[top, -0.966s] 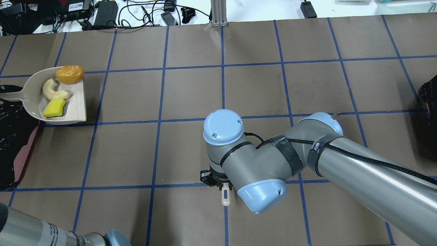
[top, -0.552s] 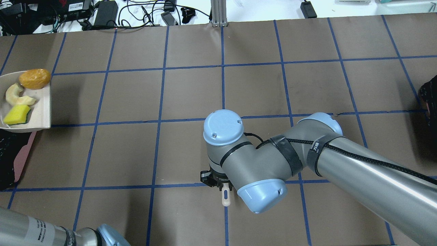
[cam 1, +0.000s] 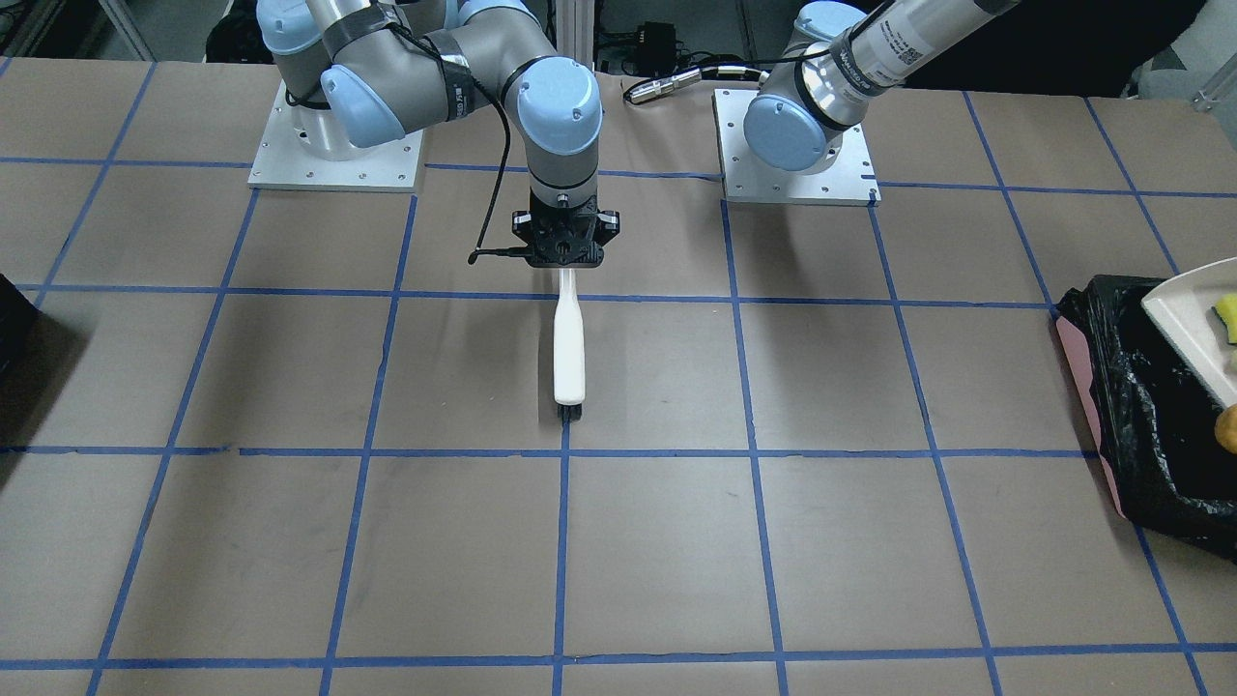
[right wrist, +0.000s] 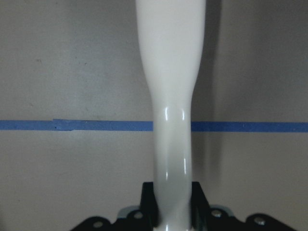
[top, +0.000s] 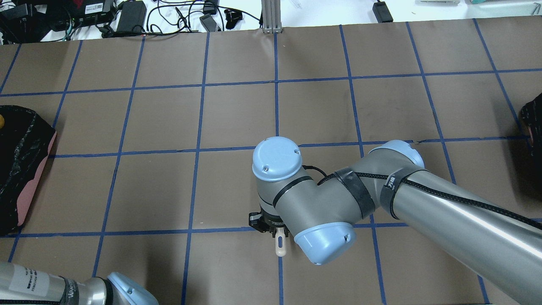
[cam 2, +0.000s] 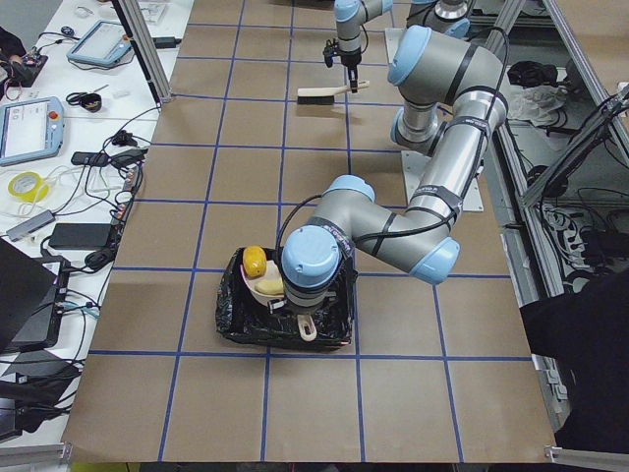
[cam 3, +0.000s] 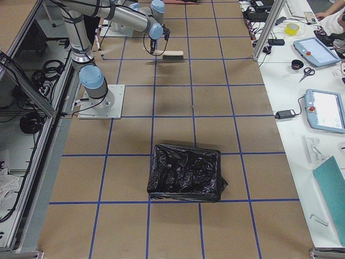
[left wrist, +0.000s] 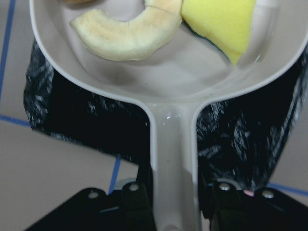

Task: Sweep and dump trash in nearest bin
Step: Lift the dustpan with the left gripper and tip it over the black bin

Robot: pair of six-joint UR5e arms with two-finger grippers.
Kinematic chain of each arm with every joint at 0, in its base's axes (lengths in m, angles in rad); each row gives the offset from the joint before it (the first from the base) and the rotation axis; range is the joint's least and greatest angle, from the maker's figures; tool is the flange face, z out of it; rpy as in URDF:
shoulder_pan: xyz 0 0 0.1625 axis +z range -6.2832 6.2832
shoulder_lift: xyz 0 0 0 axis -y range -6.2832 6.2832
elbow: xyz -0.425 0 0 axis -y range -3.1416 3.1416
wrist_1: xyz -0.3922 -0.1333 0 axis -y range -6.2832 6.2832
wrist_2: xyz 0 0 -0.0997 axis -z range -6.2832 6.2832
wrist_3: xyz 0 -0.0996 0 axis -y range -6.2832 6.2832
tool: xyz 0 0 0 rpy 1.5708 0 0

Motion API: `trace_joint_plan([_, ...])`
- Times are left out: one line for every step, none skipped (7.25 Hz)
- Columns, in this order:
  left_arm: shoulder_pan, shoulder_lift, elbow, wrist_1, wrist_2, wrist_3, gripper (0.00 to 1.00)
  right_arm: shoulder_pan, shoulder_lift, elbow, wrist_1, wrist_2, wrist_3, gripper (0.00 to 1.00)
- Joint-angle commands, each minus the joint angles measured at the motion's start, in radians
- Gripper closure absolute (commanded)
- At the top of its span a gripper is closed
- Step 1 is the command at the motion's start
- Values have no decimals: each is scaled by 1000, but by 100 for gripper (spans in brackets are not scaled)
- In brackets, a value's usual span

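My left gripper [left wrist: 173, 192] is shut on the handle of the white dustpan [left wrist: 168, 82] and holds it over the pink-sided bin [cam 1: 1102, 425] with its black bag [left wrist: 72, 110]. In the pan lie the pale curved slice [left wrist: 125, 33] and the yellow chunk [left wrist: 221, 24]; the brown-orange lump [cam 2: 255, 262] sits at the pan's far end. In the overhead view only the bin [top: 21, 161] and a sliver of the lump [top: 1, 121] show at the left edge. My right gripper [cam 1: 565, 253] is shut on the handle of a white brush [cam 1: 569, 348] that is held low over the table at mid-table.
A second black-lined bin [cam 3: 186, 172] stands at the table's other end and shows at the overhead view's right edge [top: 531, 114]. The brown table [top: 237, 114] carries a blue tape grid. Cables and devices lie beyond the far edge [top: 127, 17].
My left arm has carried the dustpan with the three pieces leftward, out of the overhead view and over the bin. The right arm and brush have not moved.
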State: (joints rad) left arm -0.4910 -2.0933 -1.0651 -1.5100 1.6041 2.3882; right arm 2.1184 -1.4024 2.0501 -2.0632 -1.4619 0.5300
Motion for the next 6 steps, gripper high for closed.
trace_joint_plan([-4, -16, 45, 55, 237, -55, 100, 0, 0, 1, 0, 0, 4, 60])
trace_joint_plan([-36, -2, 45, 71, 334, -85, 100, -2, 2, 1, 0, 0, 4, 58])
trace_joint_plan([-87, -2, 42, 155, 435, -105, 100, -2, 0, 1, 0, 2, 4, 57])
trace_joint_plan([-150, 4, 40, 190, 512, -106, 100, -2, 2, -1, -1, 2, 4, 56])
trace_joint_plan([-191, 12, 27, 226, 548, -109, 100, -6, 0, -4, -5, 2, 7, 54])
trace_joint_plan([-192, 19, 27, 234, 550, -112, 100, -12, -6, -7, -15, 2, 2, 51])
